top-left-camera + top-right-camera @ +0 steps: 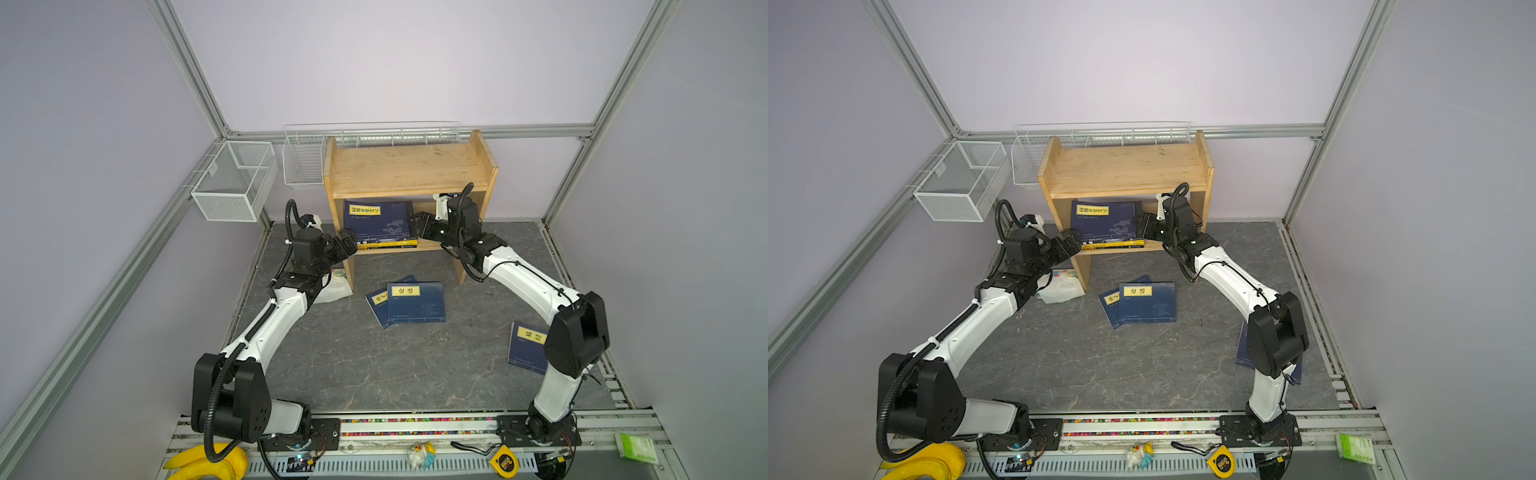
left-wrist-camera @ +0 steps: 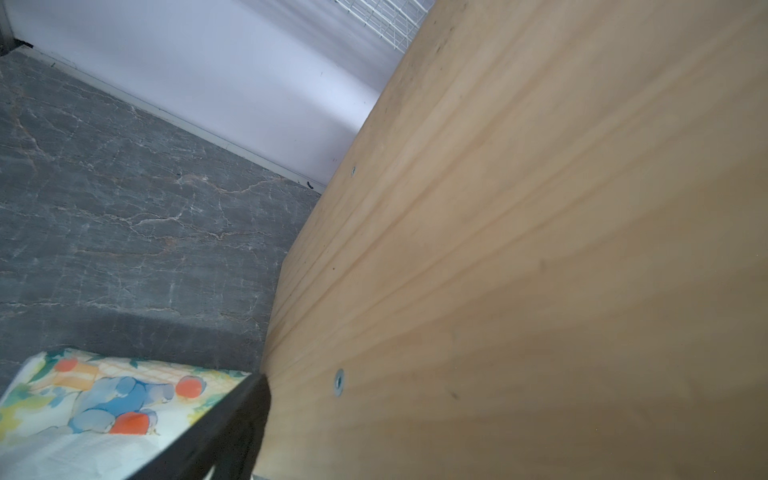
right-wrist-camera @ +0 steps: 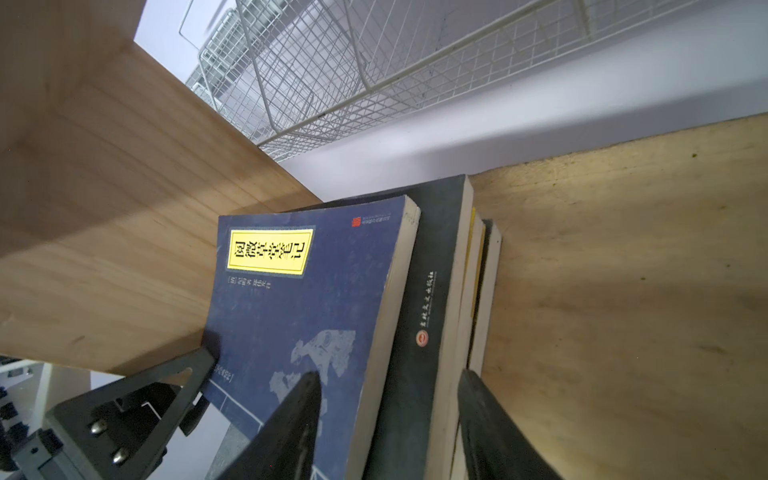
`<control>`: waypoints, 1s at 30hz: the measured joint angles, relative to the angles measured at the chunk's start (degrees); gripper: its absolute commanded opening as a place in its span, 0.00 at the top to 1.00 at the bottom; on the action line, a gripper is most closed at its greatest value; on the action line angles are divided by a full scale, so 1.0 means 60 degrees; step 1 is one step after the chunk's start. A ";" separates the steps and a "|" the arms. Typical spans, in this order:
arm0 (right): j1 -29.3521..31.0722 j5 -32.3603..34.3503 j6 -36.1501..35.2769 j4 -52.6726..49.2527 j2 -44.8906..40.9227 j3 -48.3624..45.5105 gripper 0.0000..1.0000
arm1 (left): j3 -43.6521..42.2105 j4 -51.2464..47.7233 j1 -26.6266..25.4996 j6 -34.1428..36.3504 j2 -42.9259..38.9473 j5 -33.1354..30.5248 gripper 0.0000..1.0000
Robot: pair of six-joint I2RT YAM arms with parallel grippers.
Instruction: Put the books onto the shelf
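Observation:
The wooden shelf [image 1: 409, 170] stands at the back. On its lower board lies a stack of books topped by a navy one with a yellow label [image 1: 378, 220] [image 3: 299, 311], over a black book [image 3: 428, 291] and a yellow one [image 3: 473, 266]. My right gripper [image 1: 415, 226] [image 3: 388, 386] is open, its jaws either side of the stack's edge. Two overlapping navy books [image 1: 415, 303] lie on the floor. Another navy book [image 1: 525, 347] is partly hidden behind my right arm. My left gripper [image 1: 351, 245] is at the shelf's left side panel [image 2: 540, 249]. Only one finger [image 2: 245, 411] shows.
A white floral packet [image 1: 334, 286] [image 2: 104, 399] lies beside the shelf's left leg, under my left arm. Wire baskets [image 1: 237, 178] [image 1: 303, 162] hang on the back-left frame. Yellow bananas [image 1: 208, 461], a small toy [image 1: 422, 453], a tape measure [image 1: 505, 461] and a green pack [image 1: 636, 446] lie along the front rail.

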 measured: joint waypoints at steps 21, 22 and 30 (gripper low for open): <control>0.0120 -0.0627 -0.0430 -0.0025 0.0004 -0.0120 0.40 | 0.0000 -0.0328 0.0000 -0.0444 -0.0783 0.0535 0.03; 0.0127 -0.0623 -0.0430 -0.0025 0.0000 -0.0120 0.40 | 0.0000 -0.0328 0.0000 -0.0452 -0.0783 0.0546 0.03; 0.0197 -0.0408 -0.0488 -0.0091 -0.0033 -0.0135 0.39 | -0.0004 -0.0321 0.0040 -0.0463 -0.1042 0.0885 0.02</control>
